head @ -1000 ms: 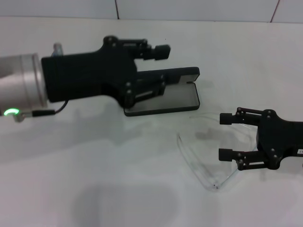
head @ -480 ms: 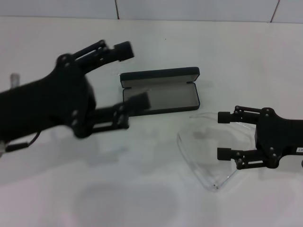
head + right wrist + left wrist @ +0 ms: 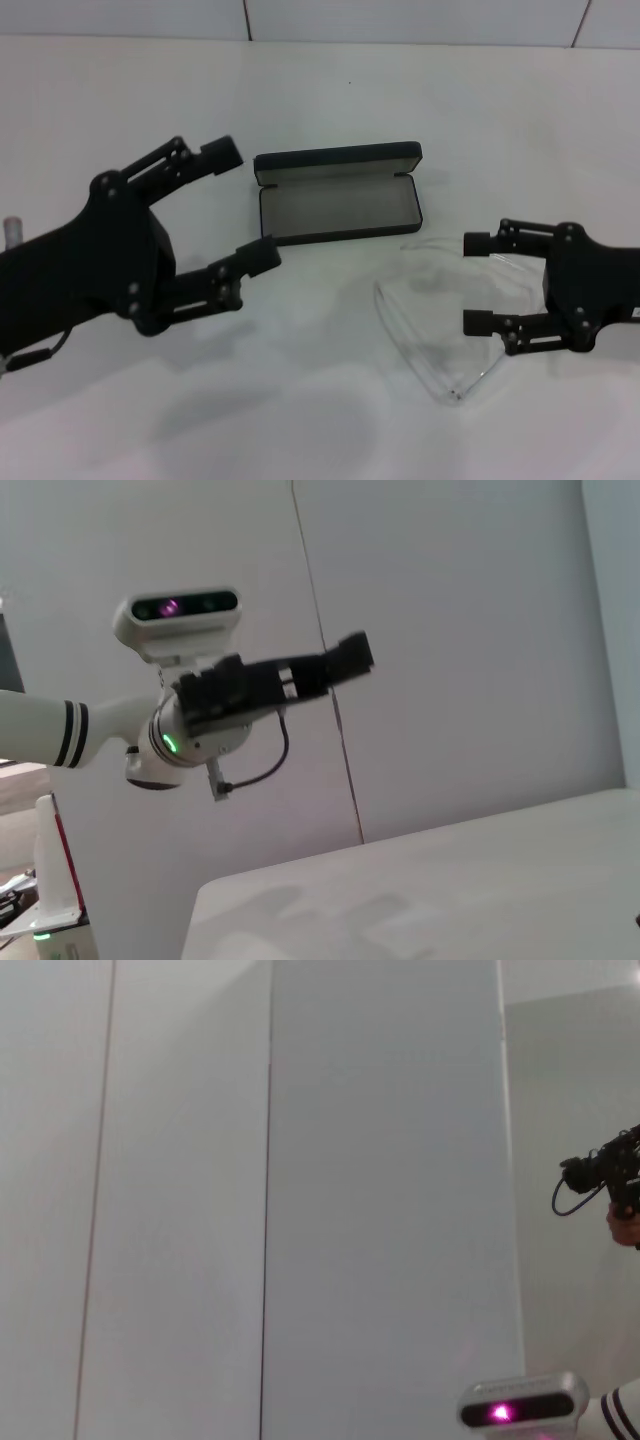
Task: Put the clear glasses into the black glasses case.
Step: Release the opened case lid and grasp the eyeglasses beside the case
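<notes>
- The clear glasses (image 3: 440,320) lie on the white table (image 3: 320,420), transparent, temples folded out, just in front of the black glasses case (image 3: 340,192).
- The case lies open, grey lining showing.
- The right gripper (image 3: 478,283), fingers apart, hovers well above the glasses' right end.
- The left gripper (image 3: 243,205), fingers spread, hovers left of the case.

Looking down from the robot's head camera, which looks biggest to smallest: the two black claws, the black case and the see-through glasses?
1. Left gripper, largest, though it may just be nearer the camera.
2. Black glasses case, lying open.
3. Clear glasses and right gripper: too alike to rank, and the glasses' outline is faint.
</notes>
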You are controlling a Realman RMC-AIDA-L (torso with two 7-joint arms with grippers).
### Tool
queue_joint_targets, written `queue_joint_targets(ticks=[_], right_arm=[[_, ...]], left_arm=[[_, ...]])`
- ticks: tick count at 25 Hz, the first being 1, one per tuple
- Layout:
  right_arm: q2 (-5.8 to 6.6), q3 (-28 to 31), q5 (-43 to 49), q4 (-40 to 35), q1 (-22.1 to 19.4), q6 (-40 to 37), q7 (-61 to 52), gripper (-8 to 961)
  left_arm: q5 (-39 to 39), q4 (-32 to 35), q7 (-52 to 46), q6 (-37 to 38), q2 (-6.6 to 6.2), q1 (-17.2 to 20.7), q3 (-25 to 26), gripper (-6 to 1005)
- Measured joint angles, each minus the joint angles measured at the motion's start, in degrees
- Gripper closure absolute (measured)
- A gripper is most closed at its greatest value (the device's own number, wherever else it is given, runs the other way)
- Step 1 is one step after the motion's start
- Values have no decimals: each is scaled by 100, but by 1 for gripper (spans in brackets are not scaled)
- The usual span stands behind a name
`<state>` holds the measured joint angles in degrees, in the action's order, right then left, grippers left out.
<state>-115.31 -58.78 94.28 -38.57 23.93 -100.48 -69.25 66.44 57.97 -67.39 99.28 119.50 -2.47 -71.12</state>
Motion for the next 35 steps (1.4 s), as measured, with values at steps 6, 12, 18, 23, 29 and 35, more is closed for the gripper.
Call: queue_joint_targets(ticks=[6, 12, 18, 23, 29, 35], right_arm=[[20, 8, 30, -878, -126, -34, -469, 111], [206, 8, 530, -2111, -60, -98, -1501, 112], [395, 8, 1751, -3658, 631, -900, -3038, 111], [466, -9, 2836, -4565, 1492, -1707, -3924, 111], [406, -322, 4038, -4919, 2409, -2244, -4320, 112], [343, -1473, 4483, -4977, 2803, -2258, -4408, 112]], left_arm=[[11, -603, 437, 442, 1, 2, 280, 131], [22, -1069, 832, 702, -9, 9, 434, 134], [58, -1078, 849, 707, -60, 16, 454, 136], [295, -1082, 843, 707, -30, 17, 676, 137], [371, -1095, 852, 678, -7, -27, 781, 138], [515, -1146, 854, 666, -5, -40, 905, 137]])
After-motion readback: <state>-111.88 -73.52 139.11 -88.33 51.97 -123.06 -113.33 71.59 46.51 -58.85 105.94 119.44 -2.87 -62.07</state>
